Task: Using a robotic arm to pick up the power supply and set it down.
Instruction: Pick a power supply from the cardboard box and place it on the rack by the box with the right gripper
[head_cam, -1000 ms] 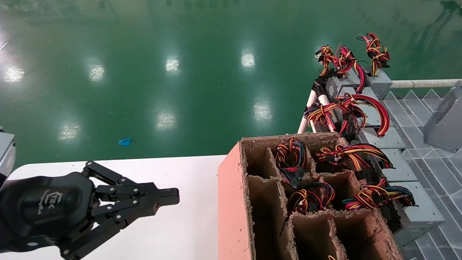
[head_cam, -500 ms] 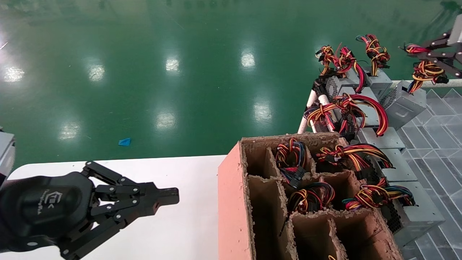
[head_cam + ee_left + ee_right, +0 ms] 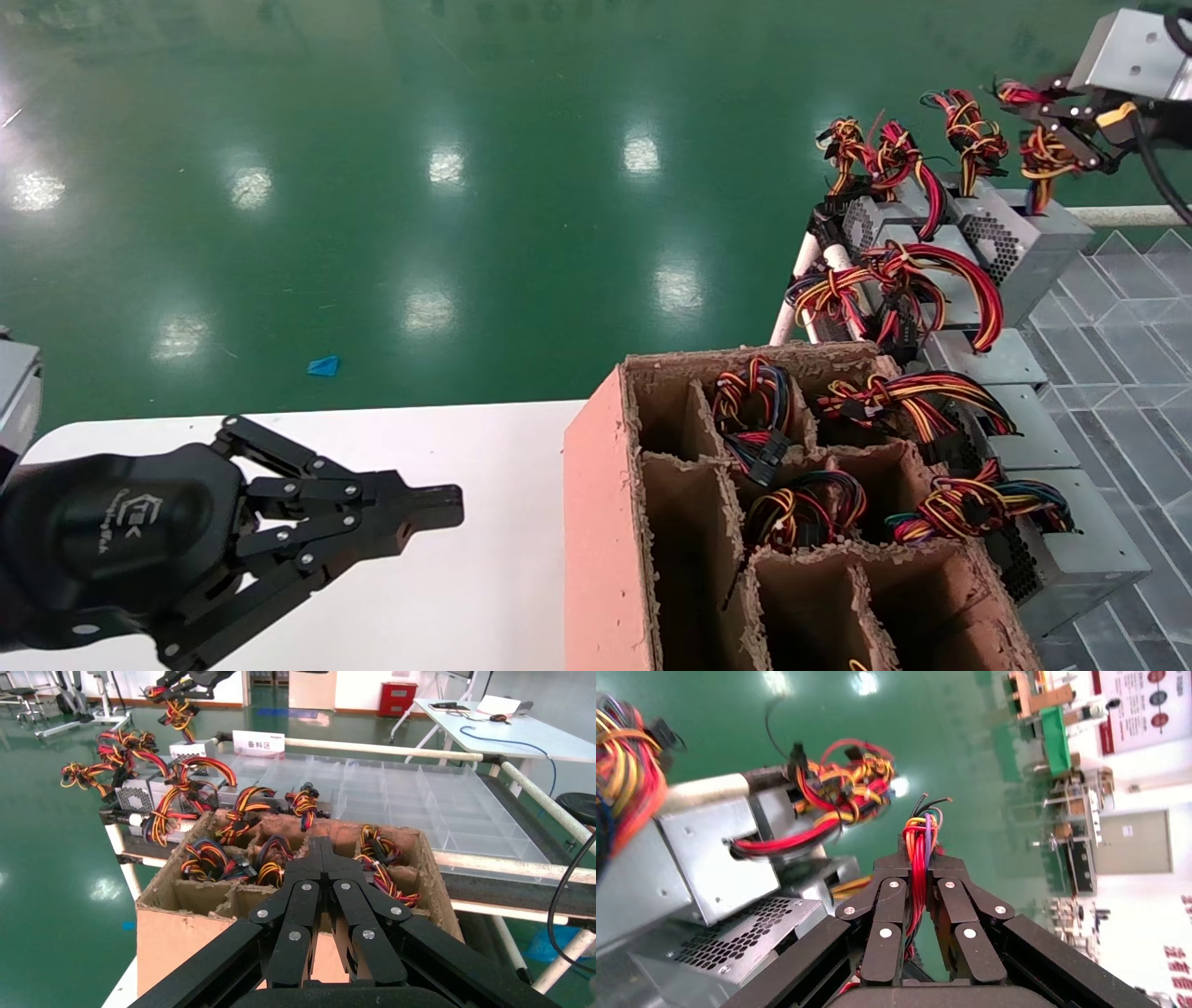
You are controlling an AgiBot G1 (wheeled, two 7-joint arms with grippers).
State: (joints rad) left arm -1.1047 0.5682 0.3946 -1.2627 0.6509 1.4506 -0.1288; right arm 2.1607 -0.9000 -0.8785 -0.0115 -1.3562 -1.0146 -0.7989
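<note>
My right gripper (image 3: 1041,116) is at the far right, shut on the red, orange and yellow wire bundle (image 3: 919,857) of the power supply (image 3: 1020,244). That grey box with a perforated side (image 3: 729,941) hangs below the jaws, against the back row of like units on the rack. Whether it rests on the rack I cannot tell. The left wrist view shows the same gripper (image 3: 184,686) far off. My left gripper (image 3: 447,508) is parked above the white table, shut and holding nothing (image 3: 321,846).
A pink cardboard crate (image 3: 605,522) with dividers holds several wired units between the table (image 3: 466,596) and the rack. More power supplies (image 3: 1080,559) line the rack's clear plastic trays (image 3: 1127,373). A white pipe rail (image 3: 1117,216) bounds the rack's far edge.
My right gripper has carried the power supply in from the right edge, leftward and farther away, up to the back row of units. The left arm has not moved.
</note>
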